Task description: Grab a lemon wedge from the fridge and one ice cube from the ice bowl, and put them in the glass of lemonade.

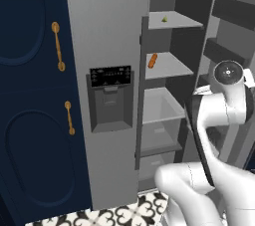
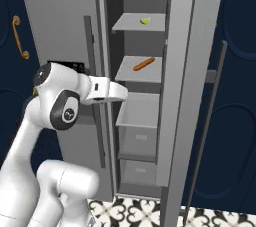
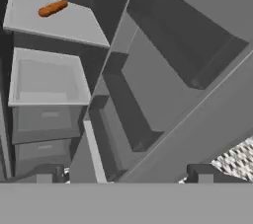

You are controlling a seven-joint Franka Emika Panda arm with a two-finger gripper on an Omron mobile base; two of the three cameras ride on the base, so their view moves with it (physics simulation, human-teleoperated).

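Observation:
The light-grey fridge point(image 1: 107, 31) has its left door with the black dispenser panel point(image 1: 110, 76) closed, and its right door point(image 2: 192, 71) swung open. A small yellow-green lemon wedge point(image 1: 164, 19) point(image 2: 145, 21) lies on the top shelf. My hand point(image 2: 111, 91) reaches level toward the opening, about two shelves below the wedge. In the hand view my gripper point(image 3: 123, 176) is open with nothing between its fingertips point(image 3: 44, 173), and it faces the fridge's inside. The ice bowl and the glass of lemonade are out of view.
An orange, sausage-shaped item point(image 1: 152, 60) point(image 2: 144, 64) point(image 3: 53, 8) lies on the second shelf. Below it are a white bin point(image 2: 137, 111) and drawers point(image 2: 140, 141). Door racks point(image 1: 224, 11) stand on the right. Navy cabinets point(image 1: 30, 95) point(image 2: 235, 121) flank the fridge, above a patterned tile floor point(image 1: 124, 215).

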